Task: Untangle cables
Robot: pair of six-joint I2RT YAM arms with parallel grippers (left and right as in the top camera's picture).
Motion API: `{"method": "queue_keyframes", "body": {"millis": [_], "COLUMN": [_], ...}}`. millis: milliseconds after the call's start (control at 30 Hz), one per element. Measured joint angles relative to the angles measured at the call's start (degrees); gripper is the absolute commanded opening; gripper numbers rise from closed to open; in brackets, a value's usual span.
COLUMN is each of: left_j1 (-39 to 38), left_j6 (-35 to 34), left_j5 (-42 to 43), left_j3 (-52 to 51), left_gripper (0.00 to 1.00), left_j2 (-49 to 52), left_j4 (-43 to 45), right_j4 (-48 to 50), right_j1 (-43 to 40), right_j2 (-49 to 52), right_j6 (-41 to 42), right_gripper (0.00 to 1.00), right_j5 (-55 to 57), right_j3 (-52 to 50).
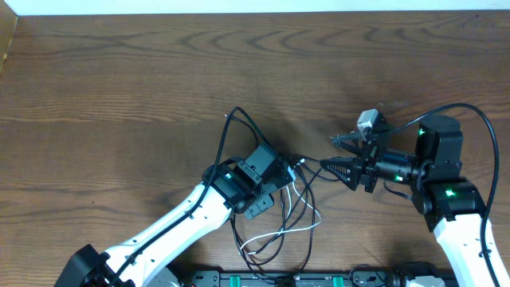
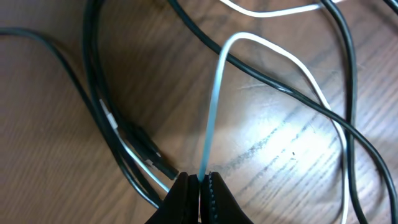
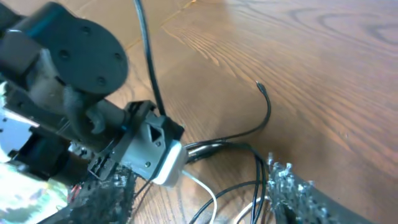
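We see our left gripper [image 2: 200, 182] pinching the white cable [image 2: 214, 93] among black cables [image 2: 281, 91], while our right gripper [image 1: 329, 152] gapes open.

Table [image 1: 119, 96]: dark brown wood with strong wavy grain, running under both sets of jaws and well out past them.

Below the left gripper [image 2: 199, 179]: soft glare patch [image 2: 273, 124] on the wood, up and right of the jaws (grain reads paler there).

Ahead of the right gripper [image 3: 199, 196]: straight seam [image 3: 183, 12] across the boards, far ahead-left of the jaws.

Overhead: white strip [image 1: 255, 6] along the table edge farthest from both jaws. Paler wooden lip [image 1: 6, 40] at that edge's left corner.
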Motion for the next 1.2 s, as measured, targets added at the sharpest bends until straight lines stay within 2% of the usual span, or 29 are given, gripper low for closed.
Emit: {"method": "queue_keyframes", "body": {"millis": [300,633,800,1200], "left_j1": [0.0,0.0,0.0,0.0], "left_j6": [-4.7,-9.2,-9.9,-10.8], "left_j5": [-5.0,-6.3,-6.4,-6.6], "left_j3": [1.6,1.9,1.9,1.9], "left_gripper": [0.07,0.07,0.07,0.08], "left_j2": [-6.6,-17.3,-19.8,-19.8], "left_j4": [7.2,15.1,15.3,15.4], "right_j4": [-1.9,-0.4,5.0,21.9], "right_j1": [0.0,0.1,4.0,17.7], "right_j2": [0.0,2.0,6.0,21.4], "right_j6": [0.4,0.5,-0.1,0.7], "right_gripper": [0.6,0.68,0.81,0.86], "right_j5": [4.7,8.1,8.8,11.6], "right_j3": [0.0,0.0,0.0,0.0]}}
